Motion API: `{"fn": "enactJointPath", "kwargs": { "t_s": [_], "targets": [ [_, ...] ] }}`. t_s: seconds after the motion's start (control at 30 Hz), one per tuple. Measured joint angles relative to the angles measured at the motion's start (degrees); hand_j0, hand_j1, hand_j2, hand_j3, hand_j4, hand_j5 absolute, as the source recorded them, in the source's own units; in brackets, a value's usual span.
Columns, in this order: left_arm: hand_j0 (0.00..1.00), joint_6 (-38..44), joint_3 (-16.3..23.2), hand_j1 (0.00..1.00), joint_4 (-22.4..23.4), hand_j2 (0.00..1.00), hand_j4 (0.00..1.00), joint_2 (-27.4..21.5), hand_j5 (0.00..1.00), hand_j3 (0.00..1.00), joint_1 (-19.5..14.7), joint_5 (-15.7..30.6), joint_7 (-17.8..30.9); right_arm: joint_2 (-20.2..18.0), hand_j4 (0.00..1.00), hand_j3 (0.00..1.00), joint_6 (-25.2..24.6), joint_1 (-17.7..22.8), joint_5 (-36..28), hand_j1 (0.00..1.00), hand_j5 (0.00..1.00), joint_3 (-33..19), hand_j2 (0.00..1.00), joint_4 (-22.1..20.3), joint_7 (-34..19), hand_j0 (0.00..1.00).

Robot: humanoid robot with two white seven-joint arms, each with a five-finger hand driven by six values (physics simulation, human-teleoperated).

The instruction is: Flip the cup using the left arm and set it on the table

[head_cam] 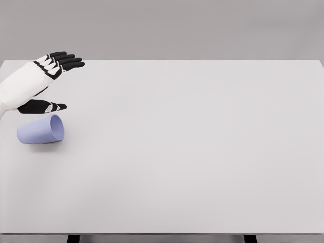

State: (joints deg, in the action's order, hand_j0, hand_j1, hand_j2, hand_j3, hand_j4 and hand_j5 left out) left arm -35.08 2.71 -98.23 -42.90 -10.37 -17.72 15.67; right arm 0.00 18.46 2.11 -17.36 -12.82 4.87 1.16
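The tabletop [192,152], a plain white surface, filled most of the head view, its near edge running along the bottom of the picture with two dark legs just showing beneath it. Near the left edge a pale lilac cup [40,130] lay on its side on the tabletop, its open mouth turned to the right and its closed base toward the left. Just above the cup, and apart from it, the left hand [43,83] reached in from the left on its white forearm. Its black fingers [68,62] were stretched out straight and held close side by side, pointing right, while the thumb [43,107] hung lower and well separated from them, directly over the cup. The hand held nothing, its grip wide apart. Whether the thumb touched the cup's side could not be told for certain; a narrow gap seemed to show.
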Motion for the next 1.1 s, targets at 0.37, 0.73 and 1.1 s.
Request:
{"fn": "enactJointPath", "kwargs": {
  "t_s": [0.37,0.73,1.1],
  "targets": [
    [1.0,0.0,0.2,1.0,0.0,1.0,1.0,0.0,1.0,1.0,0.1,-1.0,0.0,0.0,1.0,1.0,0.0,0.0,0.0,1.0,1.0,0.0,1.0,0.2,0.0,1.0],
    [1.0,0.0,0.2,1.0,0.4,1.0,1.0,-0.1,1.0,1.0,-0.1,-3.8,0.0,0.0,1.0,1.0,0.0,0.0,0.0,1.0,1.0,0.0,1.0,0.2,0.0,1.0],
    [1.0,0.0,0.6,1.0,0.8,1.0,1.0,-2.2,1.0,1.0,-0.3,-4.5,0.1,0.0,1.0,1.0,0.0,0.0,0.0,1.0,1.0,0.0,1.0,0.2,0.0,1.0]
  ]
}}
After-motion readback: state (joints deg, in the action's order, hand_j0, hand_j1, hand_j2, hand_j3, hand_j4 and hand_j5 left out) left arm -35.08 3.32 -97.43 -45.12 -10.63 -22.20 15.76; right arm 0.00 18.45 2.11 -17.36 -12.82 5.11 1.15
